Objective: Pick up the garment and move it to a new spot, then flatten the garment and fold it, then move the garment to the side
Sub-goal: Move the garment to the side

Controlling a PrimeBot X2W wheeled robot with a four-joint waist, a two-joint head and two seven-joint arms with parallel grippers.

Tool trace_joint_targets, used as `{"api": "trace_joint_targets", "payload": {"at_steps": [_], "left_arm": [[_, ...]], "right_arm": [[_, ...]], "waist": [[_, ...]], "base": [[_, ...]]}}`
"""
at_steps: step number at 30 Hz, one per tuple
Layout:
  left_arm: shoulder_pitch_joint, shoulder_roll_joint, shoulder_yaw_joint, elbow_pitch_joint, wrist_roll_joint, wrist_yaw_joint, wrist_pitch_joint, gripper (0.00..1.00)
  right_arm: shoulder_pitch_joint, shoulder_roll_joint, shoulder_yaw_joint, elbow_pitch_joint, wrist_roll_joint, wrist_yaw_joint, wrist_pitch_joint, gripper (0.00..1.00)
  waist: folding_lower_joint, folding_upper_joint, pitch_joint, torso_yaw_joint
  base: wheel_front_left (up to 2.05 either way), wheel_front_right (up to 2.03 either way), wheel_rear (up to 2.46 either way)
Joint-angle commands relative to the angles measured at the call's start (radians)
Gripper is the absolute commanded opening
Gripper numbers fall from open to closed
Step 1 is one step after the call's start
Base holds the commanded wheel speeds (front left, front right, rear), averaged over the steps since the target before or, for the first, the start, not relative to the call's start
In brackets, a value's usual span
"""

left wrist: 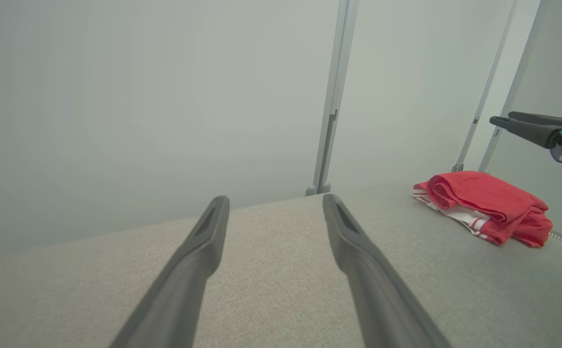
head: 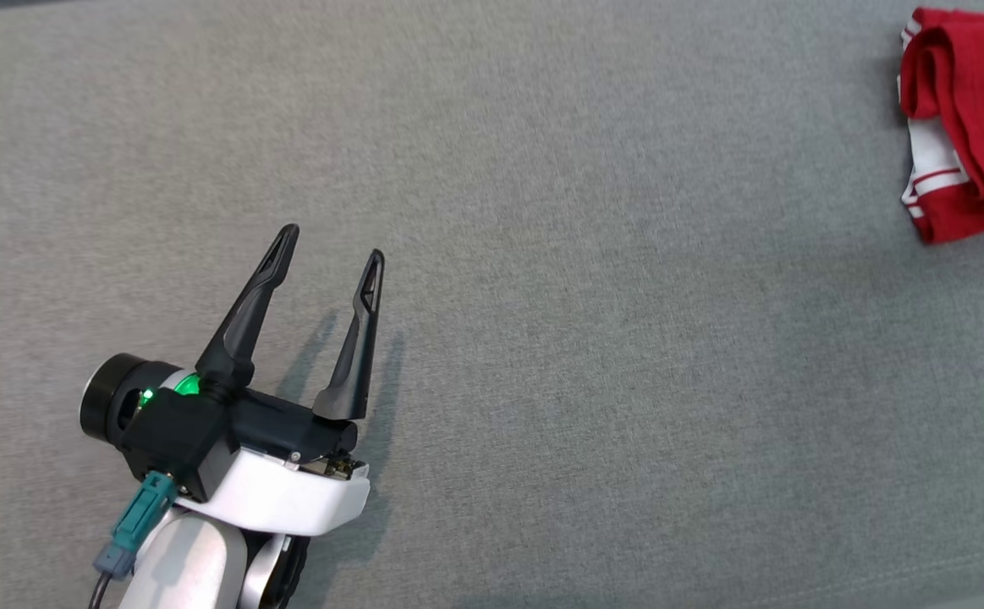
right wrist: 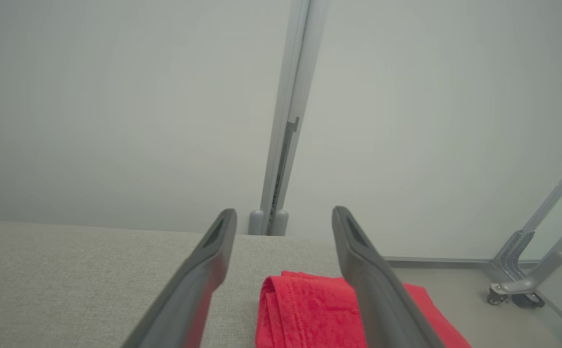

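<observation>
The garment (head: 965, 118) is a red bundle with white striped trim, folded up at the far right of the grey table. It shows again in the left wrist view (left wrist: 491, 205). My left gripper (head: 332, 241) moves above the table at the near left, far from the garment, open and empty, with its fingers (left wrist: 275, 197) spread. My right gripper (right wrist: 284, 211) hovers just above the garment (right wrist: 305, 309), open, with the red cloth lying below and between its fingers and nothing held. From the left wrist view the right gripper (left wrist: 500, 117) hangs in the air over the bundle.
The table top (head: 593, 338) is covered in grey woven fabric. Its far edge meets pale wall panels with an upright metal post (right wrist: 281, 145). To the right stands a slanted frame leg on a caster (right wrist: 512, 290). The garment lies near the table's right edge.
</observation>
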Motion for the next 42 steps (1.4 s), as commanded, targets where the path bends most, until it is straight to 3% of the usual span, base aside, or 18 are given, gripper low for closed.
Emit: {"api": "trace_joint_targets", "payload": {"at_steps": [1, 18, 29, 36, 42], "left_arm": [[0.006, 0.003, 0.034, -0.018, -0.009, 0.011, -0.009, 1.0], [0.095, -0.027, 0.083, 0.133, -0.063, 0.048, -0.084, 1.0], [0.171, -0.052, 0.129, 0.18, -0.066, 0.038, -0.098, 1.0], [0.224, -0.071, 0.159, 0.161, -0.06, -0.014, -0.098, 1.0], [0.265, -0.08, 0.18, 0.149, -0.03, -0.04, -0.098, 1.0]], "right_arm": [[0.038, -0.006, 0.008, -0.041, -0.006, 0.003, -0.012, 1.0], [0.392, 0.148, -0.036, -0.309, -0.062, 0.003, -0.012, 1.0], [0.619, 0.22, -0.035, -0.479, -0.051, 0.003, -0.012, 1.0], [0.739, 0.255, -0.069, -0.565, -0.057, 0.003, -0.012, 1.0], [0.81, 0.253, -0.039, -0.643, -0.061, 0.003, -0.012, 1.0]], "waist": [[0.0, 0.0, -0.041, 0.025], [0.0, 0.0, -0.269, 0.127], [0.0, 0.0, -0.389, 0.167], [0.0, 0.0, -0.435, 0.195], [0.0, 0.0, -0.453, 0.208]], "base": [[0.0, 0.0, 0.0], [0.0, 0.0, 0.0], [0.0, 0.0, 0.0], [0.0, 0.0, 0.0], [0.0, 0.0, 0.0]]}}
